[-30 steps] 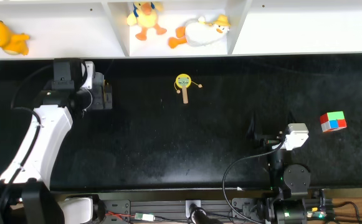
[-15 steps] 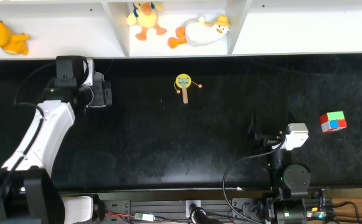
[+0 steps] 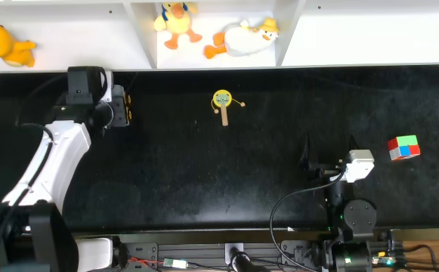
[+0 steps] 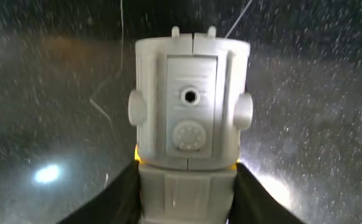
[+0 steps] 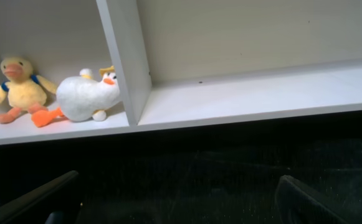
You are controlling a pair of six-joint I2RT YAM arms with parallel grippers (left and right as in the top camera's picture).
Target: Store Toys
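At the table's (image 3: 204,181) far left, close in front of the shelf (image 3: 83,41), the left gripper (image 3: 119,113) has its fingers clamped on the lower body of a white robot toy (image 4: 190,106). The toy's head points out past the fingertips.

The step in hand looks like carrying this toy into the shelf. The left compartment is nearest. An orange duck (image 3: 6,44) sits at its left end, with bare floor beside it, so that bare spot is the place to aim for. The toy should clear the shelf's front edge before it goes down. Its smooth, hard shell may slip, so the clamp wants to be firm until the toy rests on the shelf floor. Backing straight out afterwards would avoid knocking it over.

The right gripper (image 3: 329,153) is held up near its base with fingers apart, well apart from the cube (image 3: 403,147). That cube and a rattle (image 3: 223,102) lie on the table, not yet stored. A yellow duck (image 3: 177,23) and a white duck (image 3: 242,38) are in the middle compartment.
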